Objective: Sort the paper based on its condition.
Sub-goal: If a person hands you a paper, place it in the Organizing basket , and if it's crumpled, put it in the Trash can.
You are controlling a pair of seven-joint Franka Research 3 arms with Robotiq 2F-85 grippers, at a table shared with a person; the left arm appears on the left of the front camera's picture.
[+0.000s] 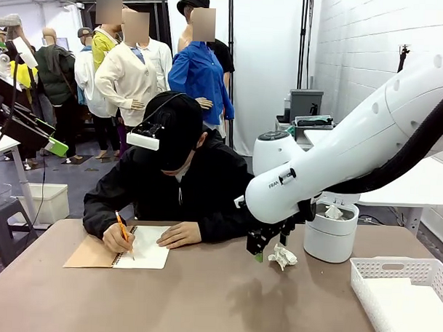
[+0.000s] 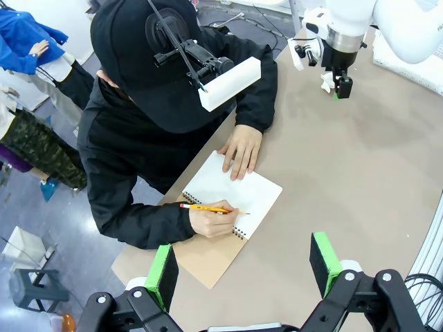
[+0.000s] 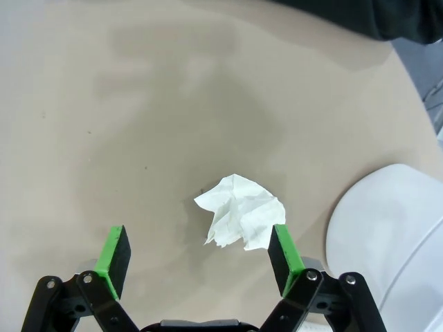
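Observation:
A crumpled white paper ball (image 1: 282, 257) lies on the brown table just in front of the white bin. My right gripper (image 1: 266, 242) hangs open close above the table beside it. In the right wrist view the ball (image 3: 241, 220) sits between the open green pads, close to the right-hand pad (image 3: 284, 254), and nothing is gripped. My left gripper (image 2: 243, 270) is open and empty, high over the table near the person's notebook (image 2: 232, 192). From there the right gripper (image 2: 341, 86) and the ball (image 2: 327, 81) show far off.
A round white bin (image 1: 330, 232) with a crumpled piece in it stands right of the ball. A white mesh basket (image 1: 403, 268) holding flat white paper sits at the front right. A person across the table writes in a notebook (image 1: 142, 251) with a pencil.

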